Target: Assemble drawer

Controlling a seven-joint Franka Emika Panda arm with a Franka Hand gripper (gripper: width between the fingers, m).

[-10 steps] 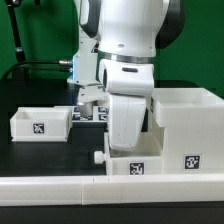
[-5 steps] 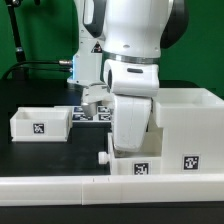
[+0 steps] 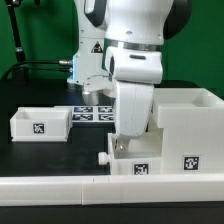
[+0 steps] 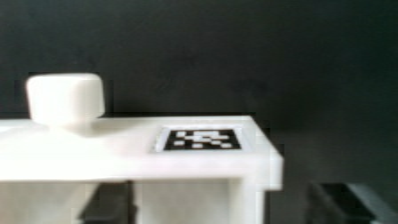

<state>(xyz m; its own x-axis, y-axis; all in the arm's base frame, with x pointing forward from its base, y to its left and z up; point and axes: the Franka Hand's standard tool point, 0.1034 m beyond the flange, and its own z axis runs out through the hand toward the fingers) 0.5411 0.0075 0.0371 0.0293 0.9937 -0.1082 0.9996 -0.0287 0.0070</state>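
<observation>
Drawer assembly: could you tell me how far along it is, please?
Done: nothing clearly finished. In hand: the gripper is over one tray, knob outward, at the shell; whether it has entered is unclear. Left: the other tray lies loose on the table.

A small white plastic tray (image 3: 40, 123) is placed at the exterior view's left; a second, knobbed tray (image 3: 135, 166) is set at lower centre, just beside the tall white box shell (image 3: 186, 122) at right.
</observation>
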